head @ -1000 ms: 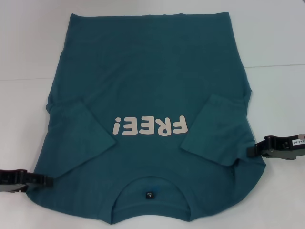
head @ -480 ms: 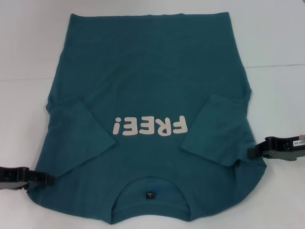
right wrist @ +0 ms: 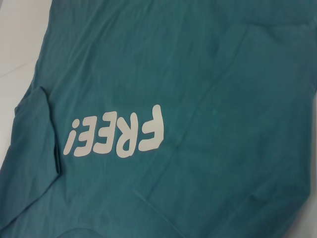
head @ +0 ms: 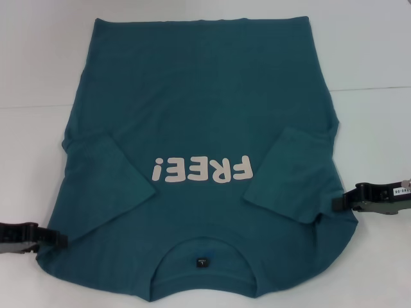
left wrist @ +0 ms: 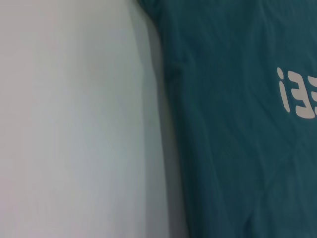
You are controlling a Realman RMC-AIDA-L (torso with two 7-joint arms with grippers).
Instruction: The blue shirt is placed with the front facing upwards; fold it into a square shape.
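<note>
- Presently, nearest the robot, the neckline with its small black label [head: 201, 262] lies at 6 o'clock of the head view, so the blue shirt [head: 199, 128] lies front up on the white table [head: 38, 64] with collar near and hem far.
- At 8 o'clock, the left gripper [head: 59, 240] sits at the shirt's near shoulder edge, touching or just beside the cloth; whether its fingers are parted or closed cannot be told.
- At 4 o'clock, the right gripper [head: 338, 205] sits at the opposite edge beside the folded-in right sleeve [head: 292, 173]; its finger state likewise cannot be told.
- Mid-field, the "FREE!" print [head: 200, 172] reads upside down; both sleeves are turned inward onto the body, the left sleeve [head: 106, 179] lying less tidily.
- Far end, the hem [head: 199, 21] lies flat at 12 o'clock.
- Risk, as judged: a pinch catching only the top layer would drag the front panel and wrinkle it; uneven lifting by the two arms would skew the fold; the loose sleeves could slip outward and spoil the square.
</note>
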